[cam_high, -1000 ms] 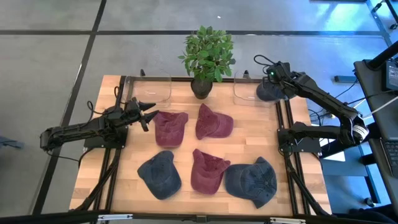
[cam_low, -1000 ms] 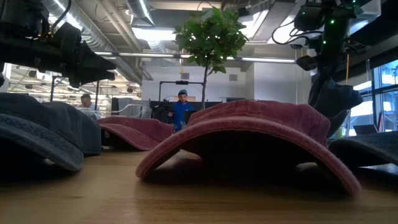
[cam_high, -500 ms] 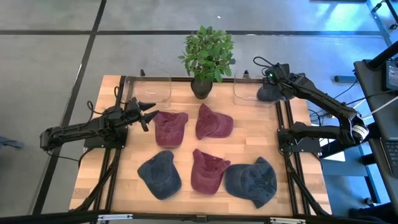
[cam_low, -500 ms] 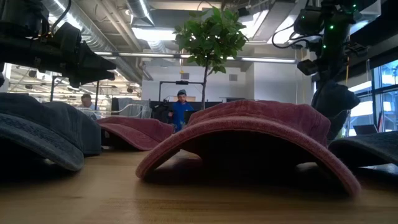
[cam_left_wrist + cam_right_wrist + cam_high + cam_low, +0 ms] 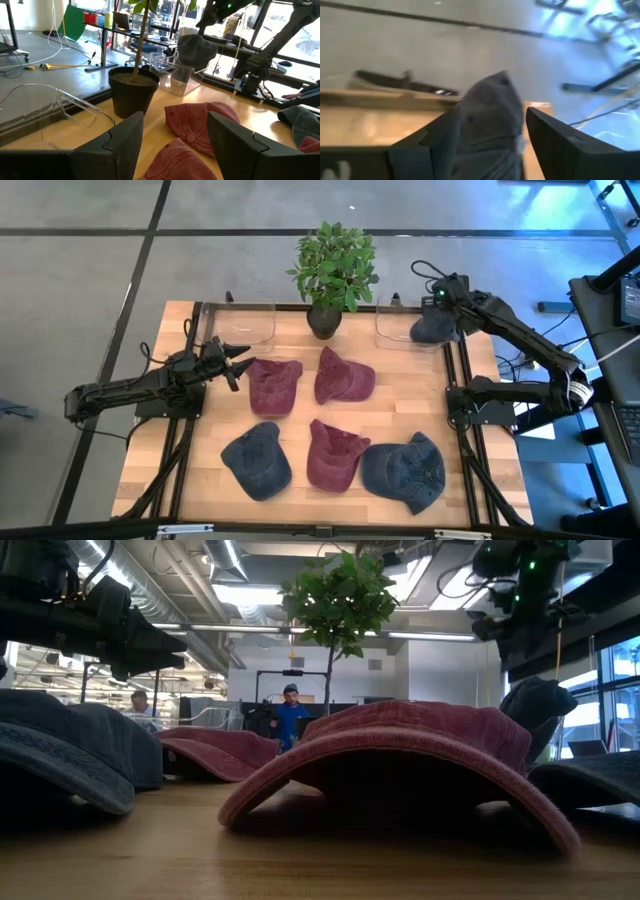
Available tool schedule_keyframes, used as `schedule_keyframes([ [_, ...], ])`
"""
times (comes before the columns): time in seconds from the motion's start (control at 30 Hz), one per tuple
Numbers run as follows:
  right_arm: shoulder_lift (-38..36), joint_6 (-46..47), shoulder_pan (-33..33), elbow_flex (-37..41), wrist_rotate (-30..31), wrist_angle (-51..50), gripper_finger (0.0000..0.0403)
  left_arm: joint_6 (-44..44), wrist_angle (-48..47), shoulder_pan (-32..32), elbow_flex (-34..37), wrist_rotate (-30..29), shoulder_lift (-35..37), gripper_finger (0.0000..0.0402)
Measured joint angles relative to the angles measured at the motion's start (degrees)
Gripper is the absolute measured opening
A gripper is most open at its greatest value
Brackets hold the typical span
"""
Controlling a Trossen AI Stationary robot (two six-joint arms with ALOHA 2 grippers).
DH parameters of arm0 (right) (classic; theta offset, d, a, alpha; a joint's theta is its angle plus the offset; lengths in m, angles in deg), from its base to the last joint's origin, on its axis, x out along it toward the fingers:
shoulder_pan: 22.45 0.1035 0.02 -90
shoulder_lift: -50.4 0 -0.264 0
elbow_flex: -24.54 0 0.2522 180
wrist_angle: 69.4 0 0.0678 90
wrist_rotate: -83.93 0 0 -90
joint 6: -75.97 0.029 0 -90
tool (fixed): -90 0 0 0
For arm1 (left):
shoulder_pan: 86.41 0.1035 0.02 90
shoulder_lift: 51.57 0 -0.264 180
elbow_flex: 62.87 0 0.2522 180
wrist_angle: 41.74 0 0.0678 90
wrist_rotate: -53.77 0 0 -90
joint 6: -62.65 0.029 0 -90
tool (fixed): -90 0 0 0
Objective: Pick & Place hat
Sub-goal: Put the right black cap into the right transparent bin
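Nearest the front edge of the table (image 5: 200, 480) lie three caps: a blue cap (image 5: 257, 461) on the left, a maroon cap (image 5: 335, 454) in the middle, a larger blue cap (image 5: 405, 471) on the right. Farther back rest two more maroon caps (image 5: 274, 385), side by side, mid-table. The left gripper (image 5: 238, 364) hangs just beside the left one of these, jaws wide and empty, arm waiting, unchanged over the last second. Beyond them, the potted plant (image 5: 334, 268) stands at the far edge between two clear bins. The left clear bin (image 5: 243, 325) appears empty. At the far right corner the right gripper (image 5: 447, 308) is releasing a dark grey hat (image 5: 430, 328), jaws opening around its crown as the right wrist view shows. Change noted: in the last second the gripper has shifted slightly leftward, and in the low view it has risen while the hat hangs over the right clear bin (image 5: 400, 330). Cannot tell whether the hat already rests on the bin or dangles above it. Judgement: the carry is nearly done; release into the bin looks like the step in hand, with five caps left on the table.
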Motion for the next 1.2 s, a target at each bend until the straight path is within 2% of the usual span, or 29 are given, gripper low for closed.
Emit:
schedule_keyframes([
  [0.07, -0.5, -1.2, 1.5, -1.5, -4.4, -2.0, 0.0233, 0.0, 0.0, 0.0, 0.0, 0.0, 0.0, 0.0214],
  [0.13, -1.1, -4.7, 3.9, -2.3, -12.1, -2.2, 0.0232, 0.0, 0.0, 0.0, 0.0, 0.0, 0.0, 0.0214],
  [0.23, -1.4, -4.5, 8.6, -2.5, -23.1, -0.9, 0.0227, 0.0, 0.0, 0.0, 0.0, 0.0, 0.0, 0.0214],
  [0.37, -0.9, 0.5, 16.4, -2.5, -30.3, -0.9, 0.0221, 0.0, 0.0, 0.0, 0.0, 0.0, 0.0, 0.0214],
  [0.53, -0.4, 10.3, 28.3, -2.5, -34.1, -2.4, 0.0217, -0.1, 0.0, 0.0, 0.0, 0.1, 0.0, 0.0214],
  [0.83, -0.2, 44.2, 55.0, -2.5, -38.2, -15.6, 0.0218, -0.2, 0.0, 0.0, 0.0, 0.2, 0.0, 0.0214],
  [1.0, 1.5, 63.9, 71.3, -2.5, -38.3, -15.2, 0.0218, -0.2, 0.1, 0.0, 0.0, 0.2, 0.0, 0.0214],
  [1.2, 7.5, 80.0, 87.7, -2.5, -39.8, -9.4, 0.0218, -2.6, 0.4, 0.0, 0.0, 0.2, 0.0, 0.0214],
])
